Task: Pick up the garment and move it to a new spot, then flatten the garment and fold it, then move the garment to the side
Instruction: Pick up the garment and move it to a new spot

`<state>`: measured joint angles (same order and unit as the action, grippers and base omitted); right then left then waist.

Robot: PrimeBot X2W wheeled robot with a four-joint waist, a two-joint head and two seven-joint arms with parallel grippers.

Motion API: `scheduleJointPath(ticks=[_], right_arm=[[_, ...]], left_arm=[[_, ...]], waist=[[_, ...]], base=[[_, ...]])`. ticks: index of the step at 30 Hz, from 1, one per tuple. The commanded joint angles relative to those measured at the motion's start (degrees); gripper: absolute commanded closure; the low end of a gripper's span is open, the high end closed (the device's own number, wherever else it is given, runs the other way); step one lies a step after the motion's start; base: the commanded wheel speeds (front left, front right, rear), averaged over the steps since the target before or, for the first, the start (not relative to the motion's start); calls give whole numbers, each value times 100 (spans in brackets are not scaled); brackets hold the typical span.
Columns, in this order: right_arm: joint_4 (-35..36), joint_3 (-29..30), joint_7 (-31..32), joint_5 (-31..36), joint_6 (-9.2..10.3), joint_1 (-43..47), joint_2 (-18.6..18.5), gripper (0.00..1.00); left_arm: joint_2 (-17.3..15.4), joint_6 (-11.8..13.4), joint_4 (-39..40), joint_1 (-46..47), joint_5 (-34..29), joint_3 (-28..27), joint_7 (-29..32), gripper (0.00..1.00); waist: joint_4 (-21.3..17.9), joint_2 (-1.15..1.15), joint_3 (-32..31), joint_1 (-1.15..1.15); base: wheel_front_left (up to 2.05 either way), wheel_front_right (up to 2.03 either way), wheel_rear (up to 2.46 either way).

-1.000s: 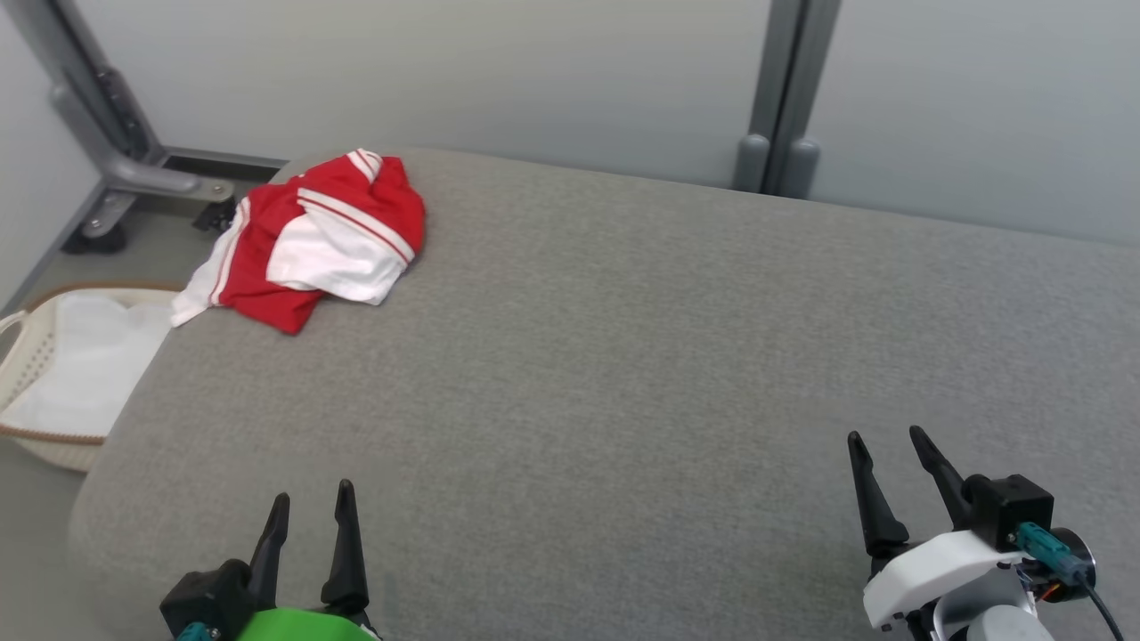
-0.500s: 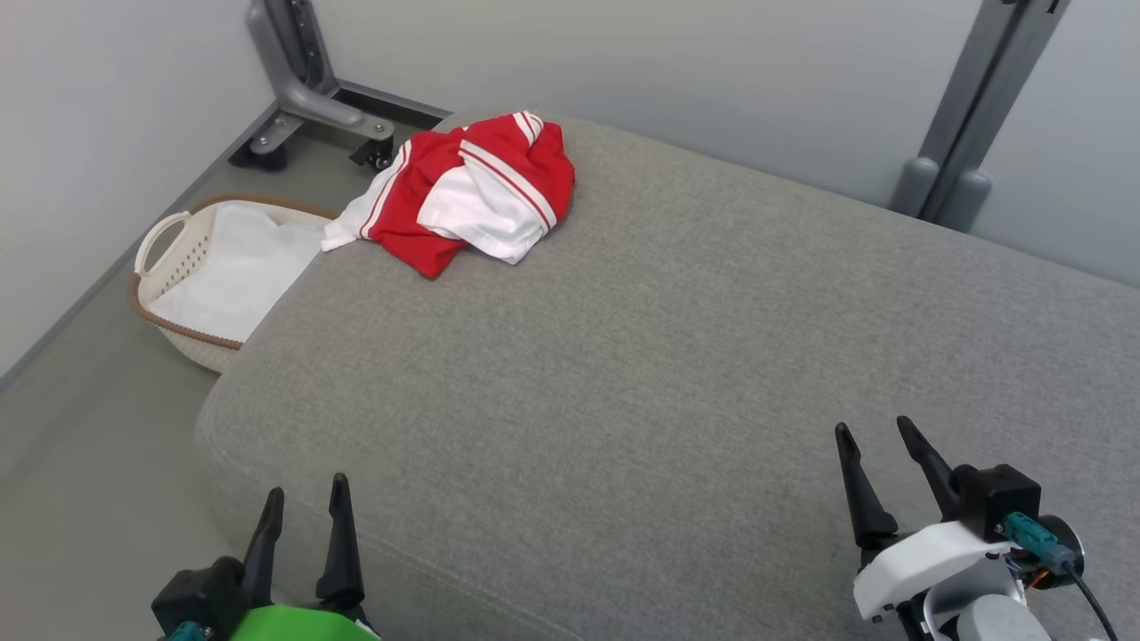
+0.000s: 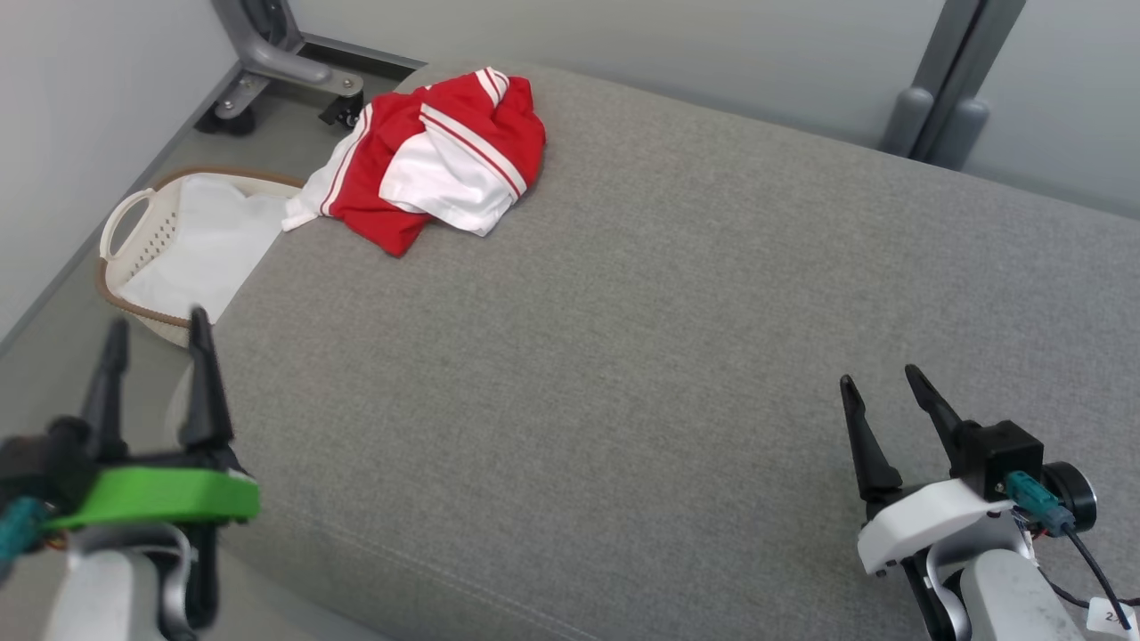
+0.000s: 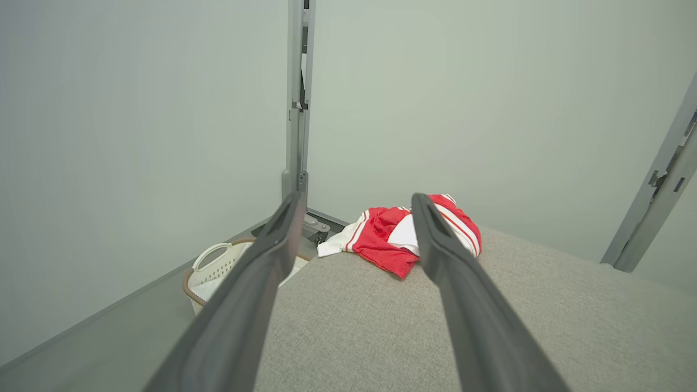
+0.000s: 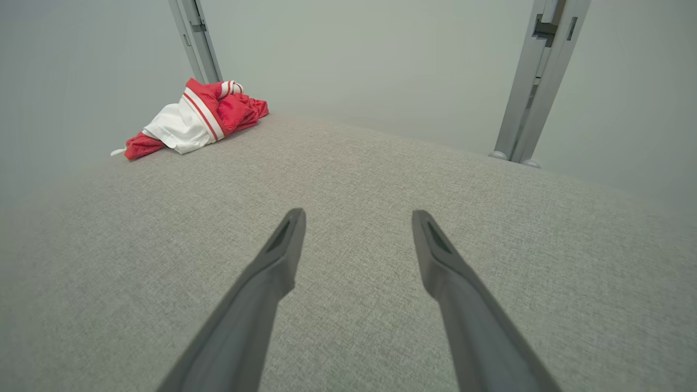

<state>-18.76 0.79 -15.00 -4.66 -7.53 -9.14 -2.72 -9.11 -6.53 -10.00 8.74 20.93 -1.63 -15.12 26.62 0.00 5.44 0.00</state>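
A crumpled red and white garment (image 3: 427,160) lies at the far left corner of the grey cushioned surface (image 3: 641,338), one white edge hanging over the side. It also lies far ahead in the left wrist view, garment (image 4: 389,239), and far to the upper left in the right wrist view, garment (image 5: 196,117). My left gripper (image 3: 156,325) hovers open at the near left edge, well short of the garment, nothing between its fingers. My right gripper (image 3: 877,381) stands open over the near right part of the surface, empty.
A cream laundry basket (image 3: 134,245) with white cloth inside sits on the floor left of the surface, beside the garment's corner. A grey metal frame foot with a castor (image 3: 267,67) stands behind it. A grey post (image 3: 935,98) rises at the back wall.
The head camera swung left and then shifted, so the whole scene moved. My left gripper has risen up and to the left in view; the right gripper stayed at about the same height. The garment lies unchanged.
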Motion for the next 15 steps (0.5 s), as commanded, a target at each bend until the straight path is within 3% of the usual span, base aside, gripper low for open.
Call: scheduleJointPath(ticks=[1, 6, 15], right_arm=[[51, 34, -23, 93, 9, -125, -33, 0], [270, 21, 107, 384, 9, -411, -35, 0], [984, -152, 522, 650, 9, -913, -37, 0]], left_arm=[[-209, -21, 68, 414, 18, -110, 35, 0], [-994, -51, 62, 1642, 84, -321, 438, 0], [-1652, -94, -650, 3582, 696, -203, 1159, 0]], waist=[[-243, 0, 266, 0], [-588, 0, 712, 0], [-1252, 0, 1759, 0]], base=[[0, 0, 0], [0, 0, 0], [0, 0, 0]])
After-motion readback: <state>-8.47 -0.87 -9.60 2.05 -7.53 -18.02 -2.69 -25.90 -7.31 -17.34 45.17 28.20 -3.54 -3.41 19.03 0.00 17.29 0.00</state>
